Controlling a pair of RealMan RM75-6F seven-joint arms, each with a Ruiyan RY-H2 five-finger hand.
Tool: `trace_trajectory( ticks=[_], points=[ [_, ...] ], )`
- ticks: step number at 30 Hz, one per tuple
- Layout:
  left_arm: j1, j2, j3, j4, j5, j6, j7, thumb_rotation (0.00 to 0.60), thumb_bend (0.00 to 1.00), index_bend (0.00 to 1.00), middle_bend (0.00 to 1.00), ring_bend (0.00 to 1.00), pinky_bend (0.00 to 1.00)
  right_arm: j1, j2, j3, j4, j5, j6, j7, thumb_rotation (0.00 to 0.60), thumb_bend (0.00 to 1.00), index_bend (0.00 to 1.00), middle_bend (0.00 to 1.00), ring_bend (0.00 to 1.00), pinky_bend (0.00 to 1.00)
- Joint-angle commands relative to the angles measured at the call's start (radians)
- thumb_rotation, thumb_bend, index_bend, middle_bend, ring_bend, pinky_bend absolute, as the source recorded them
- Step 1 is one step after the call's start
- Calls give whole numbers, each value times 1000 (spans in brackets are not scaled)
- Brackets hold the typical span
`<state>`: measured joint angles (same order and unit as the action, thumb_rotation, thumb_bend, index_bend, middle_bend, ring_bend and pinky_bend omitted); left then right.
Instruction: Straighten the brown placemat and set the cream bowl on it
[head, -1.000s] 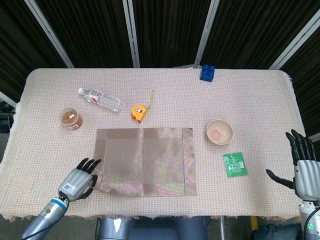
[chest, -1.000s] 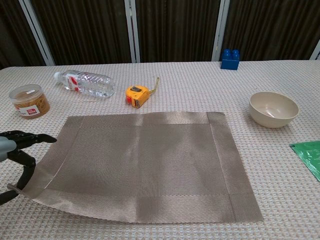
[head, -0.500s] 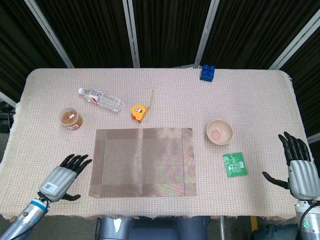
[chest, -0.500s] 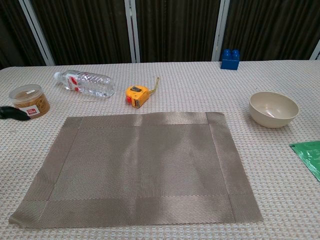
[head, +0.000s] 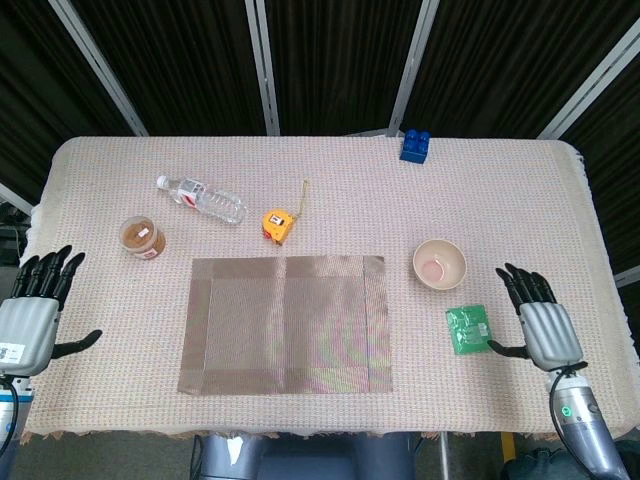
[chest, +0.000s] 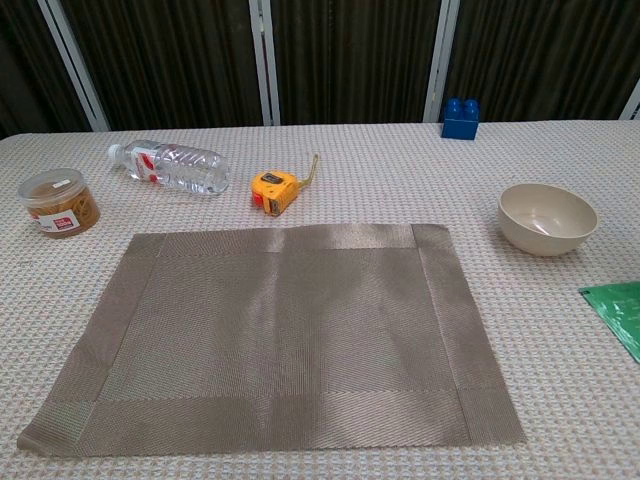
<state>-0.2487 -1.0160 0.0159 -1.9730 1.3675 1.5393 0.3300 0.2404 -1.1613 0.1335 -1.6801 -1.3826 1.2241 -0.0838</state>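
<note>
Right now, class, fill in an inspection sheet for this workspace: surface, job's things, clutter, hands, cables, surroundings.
Surface: table under a woven beige cloth.
Job's things: brown placemat lies flat and square to the table edge; cream bowl stands off the mat, to its right, empty.
Clutter: water bottle, tape measure, lidded jar, blue block, green packet.
Hands: left hand and right hand hold nothing, fingers apart.
Cables: a black one at each wrist.
Surroundings: dark curtain with pale bars.
</note>
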Motion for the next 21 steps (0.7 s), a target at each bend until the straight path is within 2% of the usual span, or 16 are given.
trace_trajectory(
  ticks=[1,5,8,21],
  points=[
    [4,-5,-17,20,-23,-8,-7,600,0,0,0,0,0,94,-37,36,55,97,-130,-69,600,0,43,0,0,0],
    [2,-2,-36,35,-52,-30,-23,600,0,0,0,0,0,162,-92,62,119,144,-196,-115,600,1,143,0,0,0],
    [-2,-1,-50,40,-73,-45,-30,600,0,0,0,0,0,199,-137,73,164,170,-229,-132,600,21,180,0,0,0],
    [-4,-5,-82,46,-112,-74,-33,600,0,0,0,0,0,285,-303,62,342,197,-282,-186,600,156,312,0,0,0]
  ],
)
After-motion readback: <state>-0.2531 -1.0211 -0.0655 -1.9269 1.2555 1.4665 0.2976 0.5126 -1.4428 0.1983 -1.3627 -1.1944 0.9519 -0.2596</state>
